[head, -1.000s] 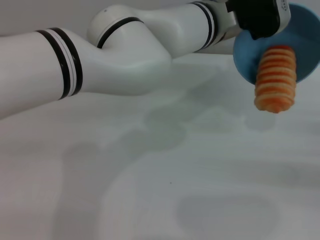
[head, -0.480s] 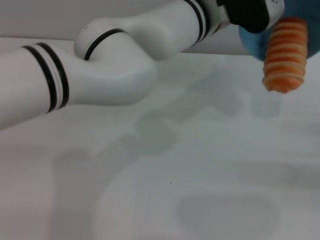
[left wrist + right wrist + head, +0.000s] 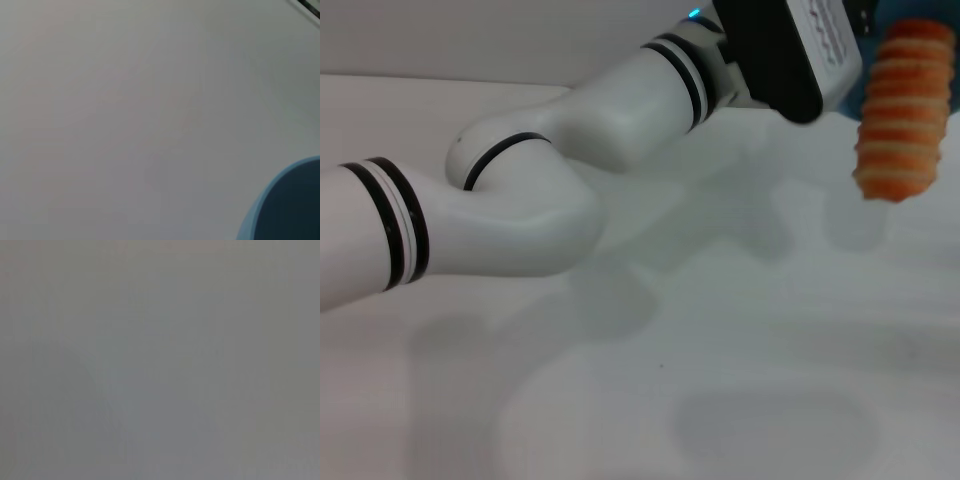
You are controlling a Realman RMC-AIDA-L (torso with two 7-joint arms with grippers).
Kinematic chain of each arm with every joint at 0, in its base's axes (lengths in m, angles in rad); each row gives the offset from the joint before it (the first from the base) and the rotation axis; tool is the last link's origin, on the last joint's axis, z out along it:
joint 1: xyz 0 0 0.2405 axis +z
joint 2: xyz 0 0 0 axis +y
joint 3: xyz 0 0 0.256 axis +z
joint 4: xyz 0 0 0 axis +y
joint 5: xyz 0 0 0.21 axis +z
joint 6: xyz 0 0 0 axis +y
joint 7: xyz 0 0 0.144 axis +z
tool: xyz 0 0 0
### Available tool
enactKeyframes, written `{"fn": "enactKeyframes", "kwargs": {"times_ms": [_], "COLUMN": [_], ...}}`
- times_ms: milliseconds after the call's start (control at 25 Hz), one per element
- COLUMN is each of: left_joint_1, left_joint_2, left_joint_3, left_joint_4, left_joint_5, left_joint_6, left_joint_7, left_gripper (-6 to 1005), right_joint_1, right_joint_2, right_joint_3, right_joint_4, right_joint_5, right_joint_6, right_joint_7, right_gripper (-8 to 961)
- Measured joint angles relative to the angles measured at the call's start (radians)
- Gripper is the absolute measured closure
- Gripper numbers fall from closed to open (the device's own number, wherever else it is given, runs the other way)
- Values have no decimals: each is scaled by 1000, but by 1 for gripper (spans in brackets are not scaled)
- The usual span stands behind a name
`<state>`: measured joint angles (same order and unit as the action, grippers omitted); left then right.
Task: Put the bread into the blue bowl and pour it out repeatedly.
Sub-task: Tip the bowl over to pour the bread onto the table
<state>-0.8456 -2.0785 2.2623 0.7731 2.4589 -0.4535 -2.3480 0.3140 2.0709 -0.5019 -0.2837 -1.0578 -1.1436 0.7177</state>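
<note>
Head view: the left gripper point(image 3: 790, 55) is tipping the blue bowl point(image 3: 868, 40) at one o'clock, its fingers hidden (grip unreadable), and the bread point(image 3: 905, 110) is hanging out, unlanded. Left wrist view is showing only bowl rim. Right wrist view is showing nothing identifiable.
</note>
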Motion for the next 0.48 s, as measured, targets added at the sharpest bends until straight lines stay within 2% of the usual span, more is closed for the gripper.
{"fn": "enactKeyframes", "kwargs": {"times_ms": [200,480], "left_joint_1": [10,16], "left_joint_2": [0,0], "left_joint_3": [31,40], "left_joint_4": [21,36], "left_joint_5": [-1,-54], "left_joint_6": [-7,-4], "left_joint_7": [171,173], "left_gripper": [1000,1001], "right_joint_1": [1,2], "right_joint_2": [0,0], "right_joint_3": [2,2], "right_joint_4": [13,26], "right_joint_5": [-1,2], "right_joint_6": [1,1], "right_joint_7": [-10,-23], "right_gripper": [396,389]}}
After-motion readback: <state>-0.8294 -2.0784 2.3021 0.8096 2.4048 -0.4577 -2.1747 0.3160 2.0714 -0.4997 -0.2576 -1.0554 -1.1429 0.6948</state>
